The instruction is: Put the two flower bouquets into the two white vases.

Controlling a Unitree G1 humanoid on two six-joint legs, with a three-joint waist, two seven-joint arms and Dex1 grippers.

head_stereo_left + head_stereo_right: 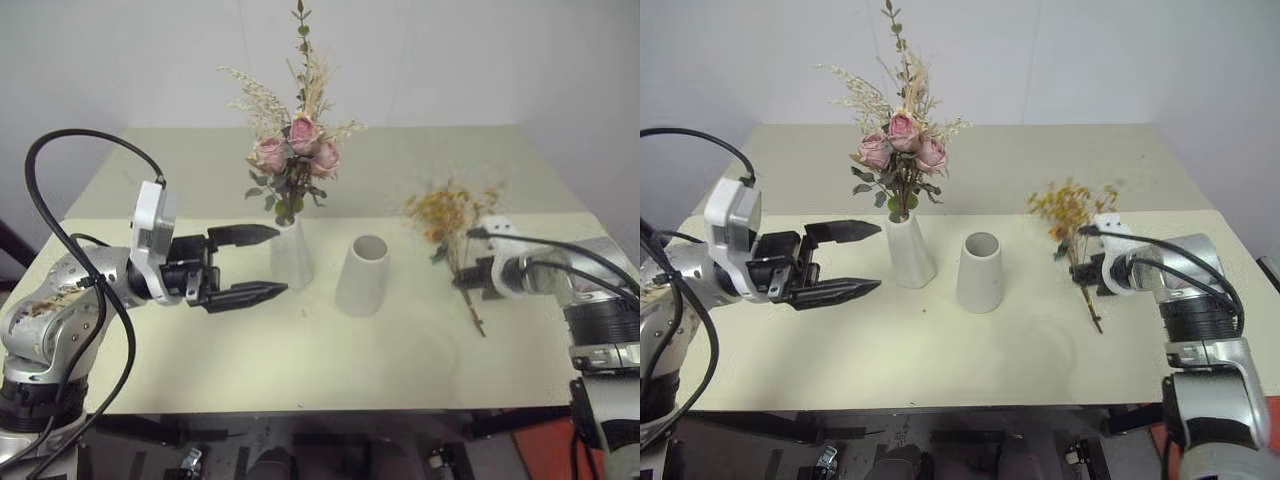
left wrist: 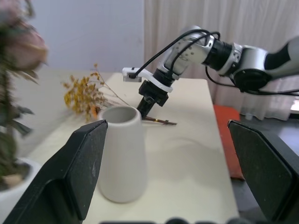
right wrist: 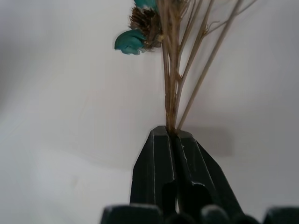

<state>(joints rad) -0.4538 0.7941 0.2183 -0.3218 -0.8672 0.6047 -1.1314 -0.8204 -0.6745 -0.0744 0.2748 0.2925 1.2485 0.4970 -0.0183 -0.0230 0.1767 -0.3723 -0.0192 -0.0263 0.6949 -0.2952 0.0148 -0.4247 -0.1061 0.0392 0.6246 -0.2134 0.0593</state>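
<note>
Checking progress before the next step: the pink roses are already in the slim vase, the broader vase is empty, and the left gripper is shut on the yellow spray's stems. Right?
Not quite: it is the right gripper that is shut on the yellow spray, as the right wrist view shows. The left gripper is open and holds nothing. The pink roses do stand in the slim vase, and the broader vase is empty.

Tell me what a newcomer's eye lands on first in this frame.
The pink rose bouquet stands tall in the slim white vase at mid-table, beside the broader vase, whose mouth is open and unfilled. On the right, the right tool is shut on the stems of the yellow-orange spray. The left tool hangs open beside the slim vase.
</note>
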